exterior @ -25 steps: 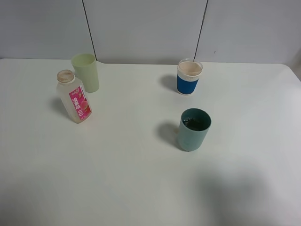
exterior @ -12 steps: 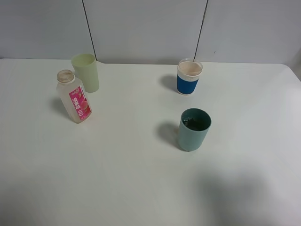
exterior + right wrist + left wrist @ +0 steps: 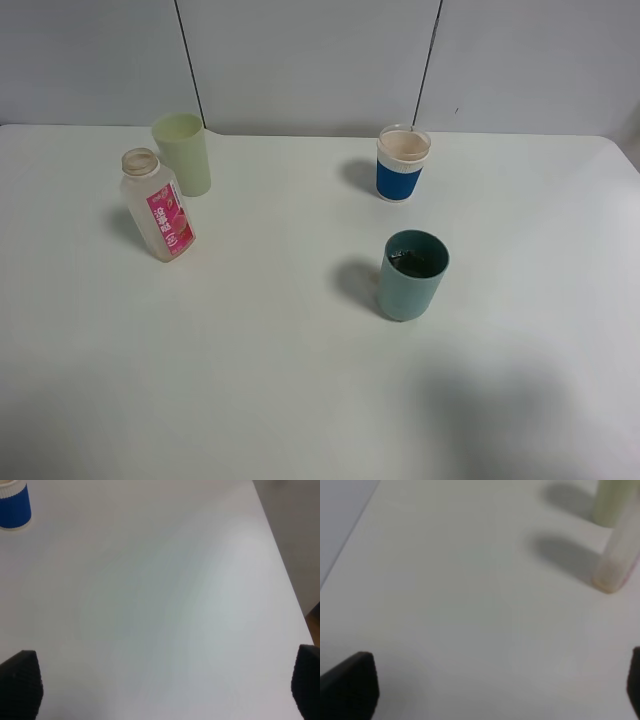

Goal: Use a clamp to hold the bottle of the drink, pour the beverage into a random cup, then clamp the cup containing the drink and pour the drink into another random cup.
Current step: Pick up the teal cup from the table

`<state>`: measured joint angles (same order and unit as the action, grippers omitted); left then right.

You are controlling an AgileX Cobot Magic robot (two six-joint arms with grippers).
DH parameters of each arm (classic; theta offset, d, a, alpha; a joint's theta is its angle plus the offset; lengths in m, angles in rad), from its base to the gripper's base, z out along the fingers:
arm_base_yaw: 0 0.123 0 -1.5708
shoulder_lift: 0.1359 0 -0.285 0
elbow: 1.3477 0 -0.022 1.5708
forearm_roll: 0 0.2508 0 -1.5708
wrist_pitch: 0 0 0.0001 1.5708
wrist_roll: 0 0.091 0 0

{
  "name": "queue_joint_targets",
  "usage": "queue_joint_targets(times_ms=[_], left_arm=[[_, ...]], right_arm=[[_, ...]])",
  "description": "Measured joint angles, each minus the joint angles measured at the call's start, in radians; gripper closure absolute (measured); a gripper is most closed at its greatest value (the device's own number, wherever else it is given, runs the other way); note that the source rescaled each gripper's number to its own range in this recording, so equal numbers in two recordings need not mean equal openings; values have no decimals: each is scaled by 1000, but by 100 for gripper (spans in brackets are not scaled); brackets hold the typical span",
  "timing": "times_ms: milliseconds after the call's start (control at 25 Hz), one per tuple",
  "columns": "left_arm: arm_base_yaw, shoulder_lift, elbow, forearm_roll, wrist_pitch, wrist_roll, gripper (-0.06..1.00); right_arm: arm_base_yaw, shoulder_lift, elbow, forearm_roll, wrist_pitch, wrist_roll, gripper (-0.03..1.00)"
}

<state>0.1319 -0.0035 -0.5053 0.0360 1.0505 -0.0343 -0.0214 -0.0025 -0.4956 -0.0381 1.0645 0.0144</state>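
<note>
Bottle (image 3: 158,205) upright far left; teal cup (image 3: 411,285) right of centre holds dark drink (image 3: 413,263). Left gripper (image 3: 492,685) and right gripper (image 3: 164,682): fingers wide apart, empty.

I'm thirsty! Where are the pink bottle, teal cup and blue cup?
Pink-label bottle (image 3: 171,222), high camera view, on its label.
Teal cup (image 3: 406,292), high camera view, on its outer wall.
Blue-banded cup (image 3: 399,178), high camera view, on the blue band.

Hovering with the left gripper (image 3: 490,690) spread wide, dark fingertips (image 3: 347,687) well apart, clasping nothing. Same over at the right gripper (image 3: 162,690): spread wide, fingertips (image 3: 20,687) well apart, free of any load.
</note>
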Motion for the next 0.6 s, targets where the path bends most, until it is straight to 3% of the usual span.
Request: queue_joint_targets(times_ms=[240,600], left_arm=[[-60,0,0,-1,0,1,-6],[-61,0,0,-1,0,1,-6]], right_arm=[[0,0,0,0,0,0,-3],[0,0,0,0,0,0,-3]])
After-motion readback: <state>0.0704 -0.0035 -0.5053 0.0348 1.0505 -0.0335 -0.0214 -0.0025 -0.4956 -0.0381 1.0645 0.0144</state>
